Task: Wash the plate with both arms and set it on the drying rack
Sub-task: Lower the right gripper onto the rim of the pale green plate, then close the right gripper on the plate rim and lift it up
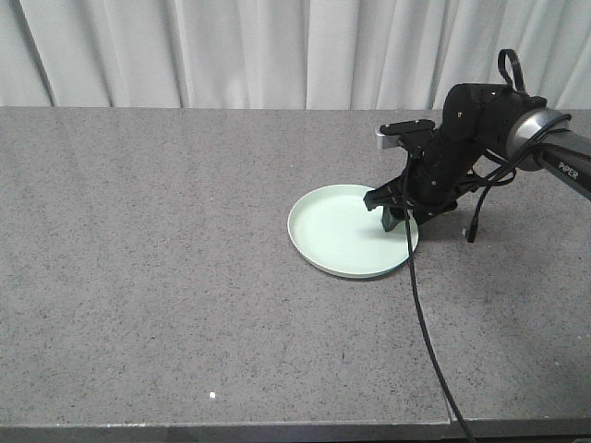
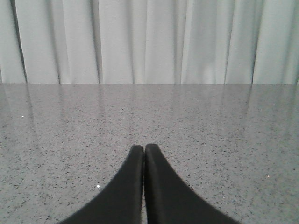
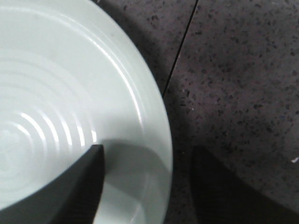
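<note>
So the plate (image 1: 346,231) is lying flat on the grey counter (image 1: 138,277), and the right gripper (image 1: 399,218) is down at its edge with jaws apart, one finger inside the rim, one outside on the stone, nothing pinched yet. Makes sense I think, a flat plate only offers its rim to grab. Left gripper (image 2: 144,151) is closed tight on nothing, over bare counter. No drying rack in sight

plate (image 3: 70,70) cropped close-up, right arm (image 1: 565,152) cut off

Grey speckled countertop (image 1: 166,277), thin seam (image 3: 180,46), pleated white curtain (image 1: 231,51)
</note>
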Available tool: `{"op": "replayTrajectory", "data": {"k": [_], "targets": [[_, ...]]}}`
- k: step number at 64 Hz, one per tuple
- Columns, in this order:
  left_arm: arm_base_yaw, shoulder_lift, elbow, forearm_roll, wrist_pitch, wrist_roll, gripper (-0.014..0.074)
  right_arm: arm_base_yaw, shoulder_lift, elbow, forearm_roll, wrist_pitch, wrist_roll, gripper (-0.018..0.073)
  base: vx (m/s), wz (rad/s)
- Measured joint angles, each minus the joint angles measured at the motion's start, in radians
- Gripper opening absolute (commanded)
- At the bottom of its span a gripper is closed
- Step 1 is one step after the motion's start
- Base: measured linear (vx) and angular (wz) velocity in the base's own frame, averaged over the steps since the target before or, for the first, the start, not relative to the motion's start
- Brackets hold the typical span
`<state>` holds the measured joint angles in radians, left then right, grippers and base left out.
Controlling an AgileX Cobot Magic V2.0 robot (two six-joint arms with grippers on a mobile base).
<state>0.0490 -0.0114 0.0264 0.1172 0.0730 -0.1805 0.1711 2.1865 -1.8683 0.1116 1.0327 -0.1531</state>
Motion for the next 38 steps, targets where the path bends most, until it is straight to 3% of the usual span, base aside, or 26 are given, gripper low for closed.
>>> {"op": "replayTrajectory", "data": {"k": [9,38], "targets": [[0.000,0.000,0.000,0.000,0.000,0.000,-0.0006,0.000,0.003,-0.007,-0.016,0.010,0.006,-0.0016,0.00,0.00],[0.000,0.000,0.000,0.000,0.000,0.000,-0.0006,-0.001,-0.070,-0.003,0.032,0.005,-0.020,-0.0006,0.00,0.00]]}}
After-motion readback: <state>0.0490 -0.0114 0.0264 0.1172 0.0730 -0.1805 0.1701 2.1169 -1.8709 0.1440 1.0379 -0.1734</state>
